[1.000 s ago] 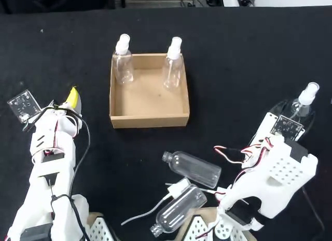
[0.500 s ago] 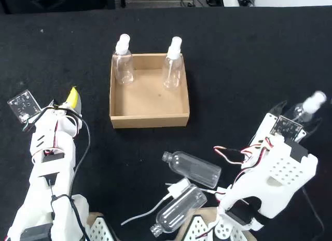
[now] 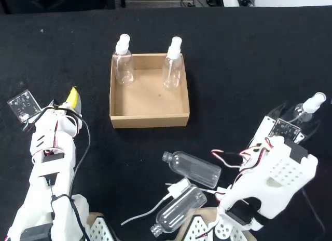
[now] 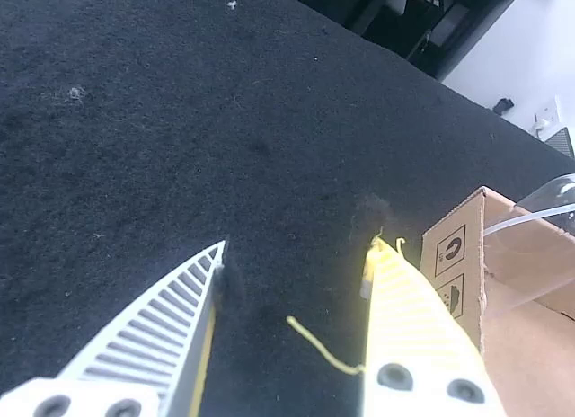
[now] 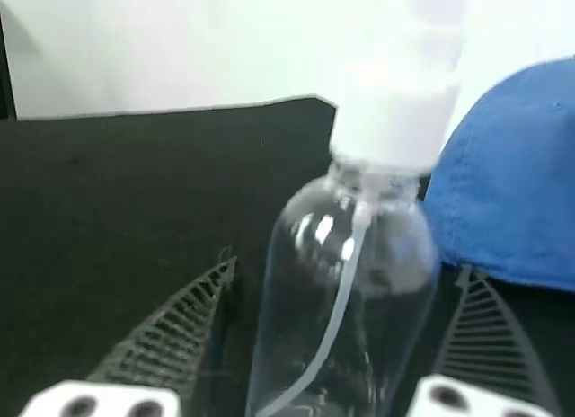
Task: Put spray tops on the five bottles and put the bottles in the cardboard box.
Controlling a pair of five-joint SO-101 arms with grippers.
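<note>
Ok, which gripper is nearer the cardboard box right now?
Left. The left gripper sits just off one side of the cardboard box; the right gripper is far off past the opposite side, fingers around a bottle.

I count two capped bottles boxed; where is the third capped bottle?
The third capped bottle is far right of the cardboard box in the high view, between the open fingers of the right end effector.

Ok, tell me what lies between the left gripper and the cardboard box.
Just bare black table, as the high view shows, between the left gripper and the box.
</note>
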